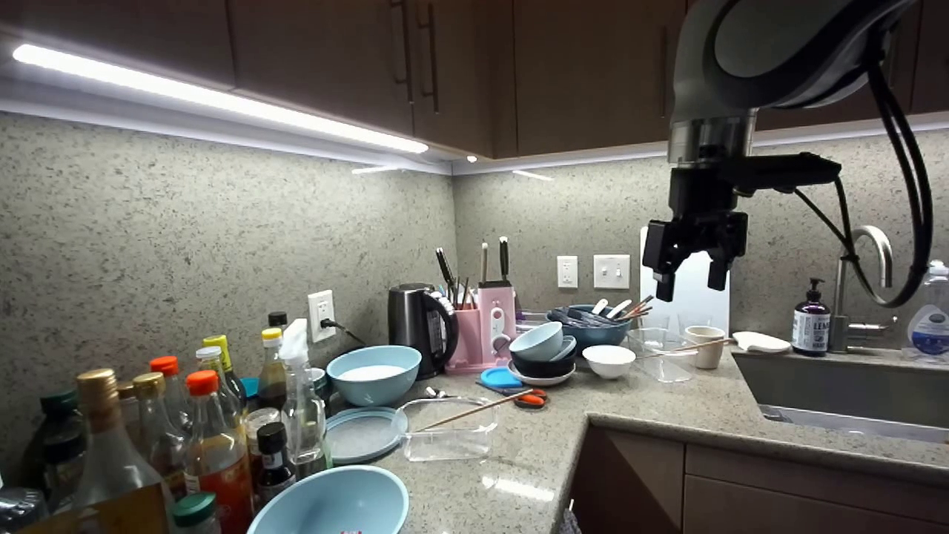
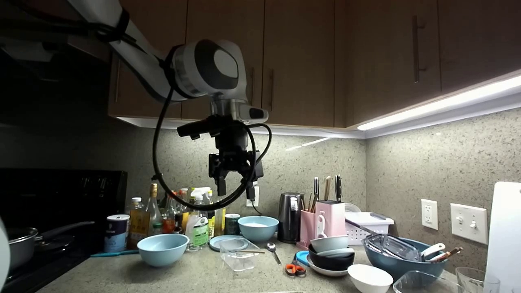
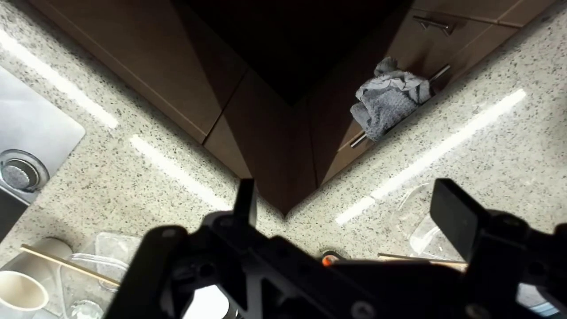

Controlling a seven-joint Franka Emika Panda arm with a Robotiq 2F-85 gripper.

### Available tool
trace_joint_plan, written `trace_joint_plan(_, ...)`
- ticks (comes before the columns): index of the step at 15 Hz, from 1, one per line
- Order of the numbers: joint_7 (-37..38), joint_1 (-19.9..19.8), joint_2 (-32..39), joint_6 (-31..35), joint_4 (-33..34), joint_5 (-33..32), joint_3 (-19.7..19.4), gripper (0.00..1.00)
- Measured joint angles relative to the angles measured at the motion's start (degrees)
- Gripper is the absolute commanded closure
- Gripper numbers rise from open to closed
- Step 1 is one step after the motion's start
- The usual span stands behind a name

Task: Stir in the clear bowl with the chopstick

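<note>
With gripper spread wide and holding nothing, lower to the chopstick leaning out of the clear bowl on the bench; pinch its raised end squarely, stir slowly.

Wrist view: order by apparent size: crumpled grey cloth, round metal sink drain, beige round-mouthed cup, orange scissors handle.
1. Crumpled grey cloth and beige round-mouthed cup: too close to rank; the frame cuts off the cup
2. Round metal sink drain
3. Orange scissors handle, partly hidden by the gripper
</note>
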Motion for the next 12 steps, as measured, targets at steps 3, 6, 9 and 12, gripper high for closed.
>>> trace_joint_plan(3,-1.0,0.0,0.6,0.0,0.1,0.0,-0.5,0.0)
trace_joint_plan(6,-7.6,-0.9,3.1,0.3,0.9,-1.0,-4.0,0.0)
trace_joint_plan(9,-17.9,-2.9,8.0,1.4,3.5,-2.3,-10.1,0.0)
trace_joint_plan(12,-27.9,-4.3,13.9,3.4,7.6,-1.0,-16.5,0.0)
